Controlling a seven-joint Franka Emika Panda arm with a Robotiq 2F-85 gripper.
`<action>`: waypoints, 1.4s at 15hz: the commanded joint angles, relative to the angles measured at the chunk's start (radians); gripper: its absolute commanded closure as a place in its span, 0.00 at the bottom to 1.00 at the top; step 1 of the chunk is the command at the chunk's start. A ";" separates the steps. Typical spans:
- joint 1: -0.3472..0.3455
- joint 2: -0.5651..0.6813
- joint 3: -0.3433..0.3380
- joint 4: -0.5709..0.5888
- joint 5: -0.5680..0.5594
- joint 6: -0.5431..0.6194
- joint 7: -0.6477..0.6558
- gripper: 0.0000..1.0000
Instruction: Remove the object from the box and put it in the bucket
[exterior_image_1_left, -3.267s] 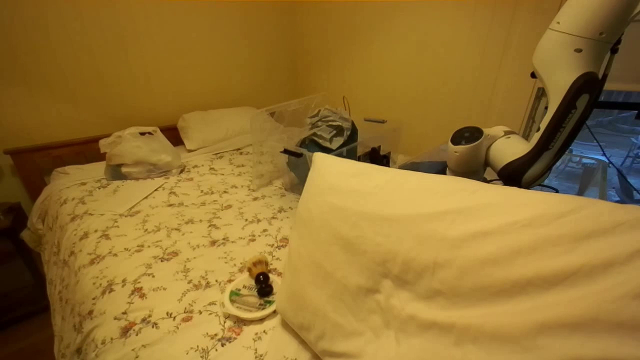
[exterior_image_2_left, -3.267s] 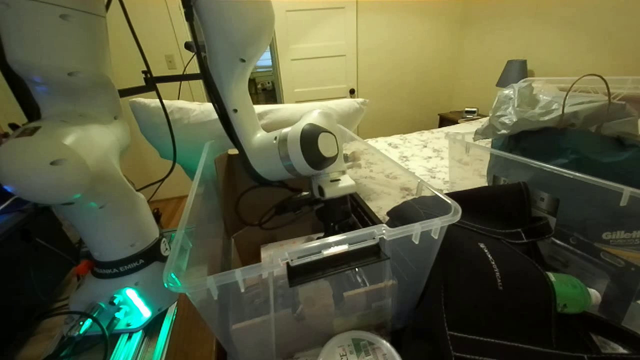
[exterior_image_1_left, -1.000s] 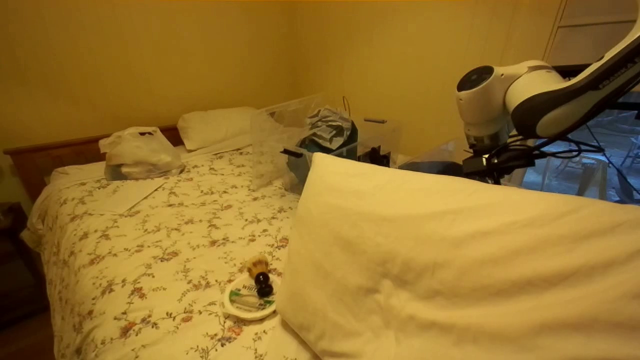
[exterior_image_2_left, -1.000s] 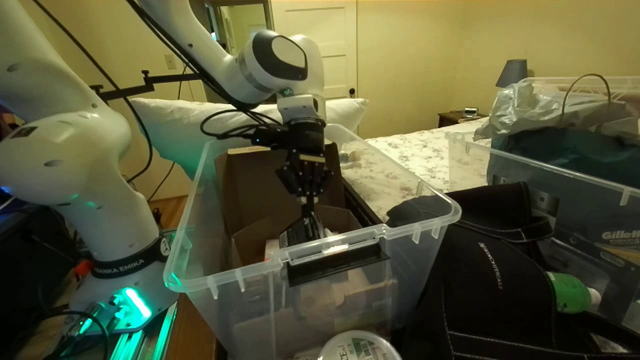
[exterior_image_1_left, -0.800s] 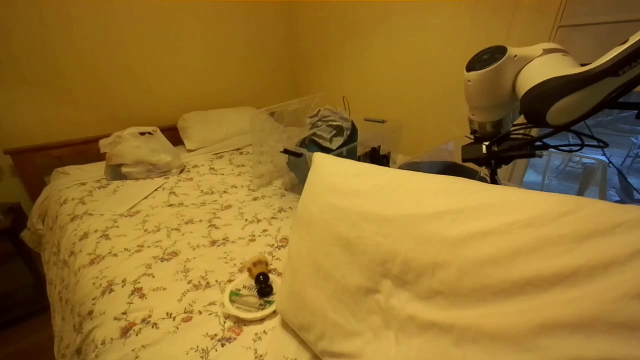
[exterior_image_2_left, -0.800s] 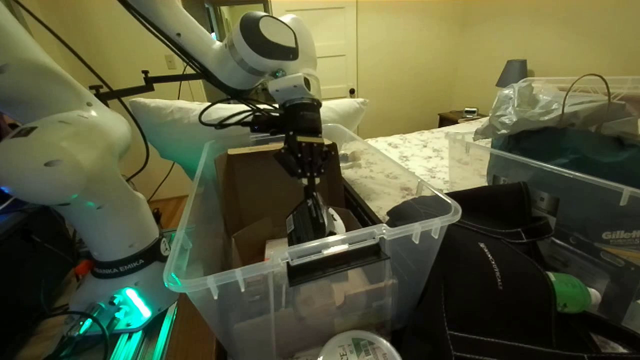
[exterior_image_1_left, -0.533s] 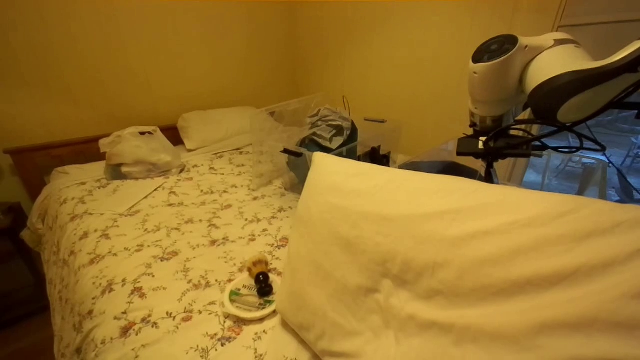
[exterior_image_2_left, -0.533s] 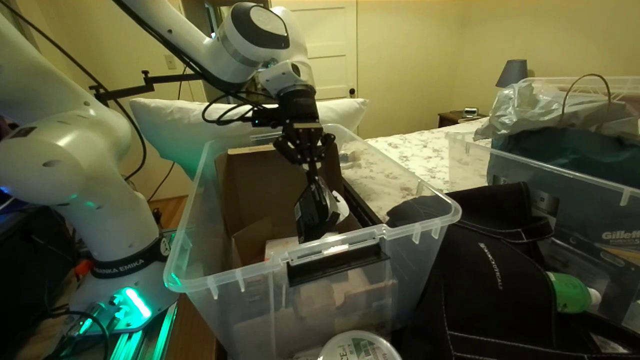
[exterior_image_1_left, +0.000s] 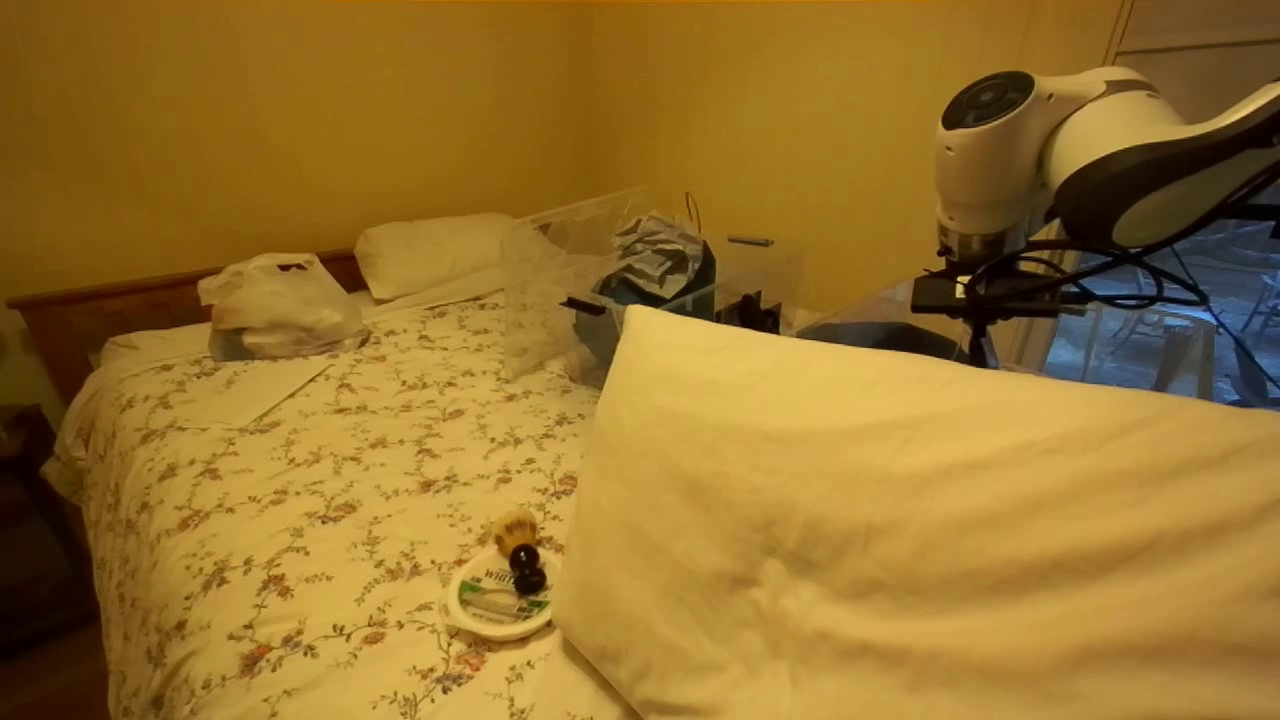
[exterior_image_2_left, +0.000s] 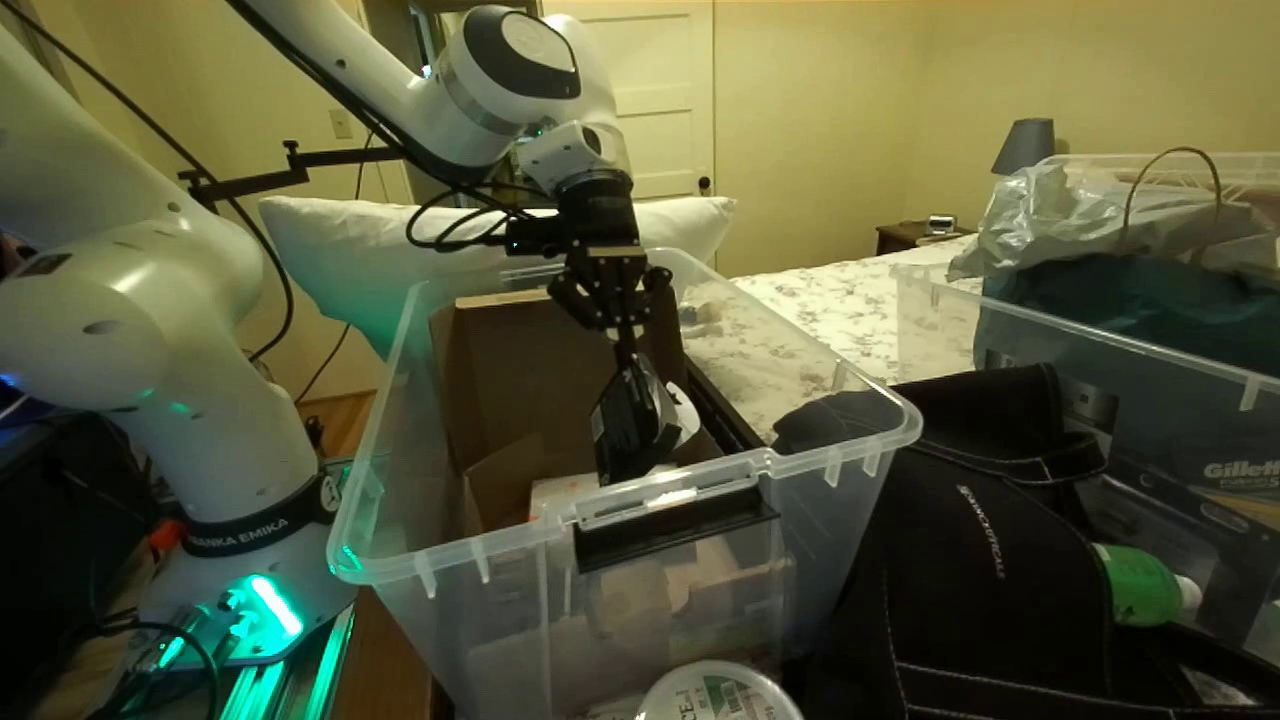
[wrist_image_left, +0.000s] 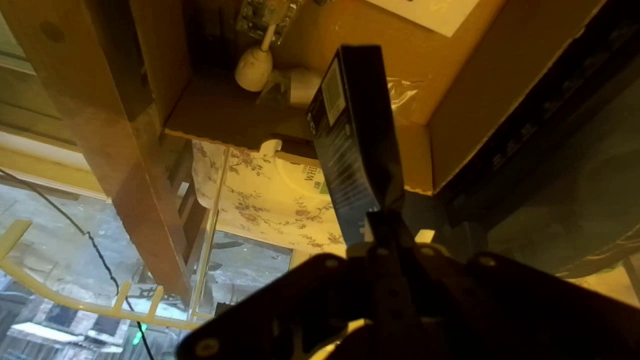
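Note:
My gripper (exterior_image_2_left: 624, 335) is shut on one end of a dark, flat package (exterior_image_2_left: 625, 430), the object. The package hangs tilted over the cardboard box (exterior_image_2_left: 540, 370), its lower end behind the front rim of a clear plastic bin. In the wrist view the package (wrist_image_left: 345, 140) stretches away from the fingertips, a pale label on its edge. Below it lies the inside of the cardboard box (wrist_image_left: 465, 100), with a white bulb-shaped thing (wrist_image_left: 254, 70). Which container is the bucket I cannot tell. A pillow hides the package in an exterior view.
The clear plastic bin (exterior_image_2_left: 500, 590) surrounds the cardboard box. A black bag (exterior_image_2_left: 960, 540) and another clear bin (exterior_image_2_left: 1130, 350) stand beside it. A large pillow (exterior_image_1_left: 900, 520) leans nearby. On the bed a shaving brush (exterior_image_1_left: 523, 555) rests on a white round tub (exterior_image_1_left: 490, 625).
From deep in the bin, my gripper has risen with the package, lifting it up from the cardboard box. Over the last half second the arm has hardly moved.

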 joint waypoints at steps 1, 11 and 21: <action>-0.020 0.032 0.046 0.010 -0.052 -0.003 0.125 0.99; 0.019 0.078 0.055 -0.008 -0.225 -0.003 0.297 0.98; -0.003 0.154 0.052 0.002 -0.292 0.033 0.445 0.99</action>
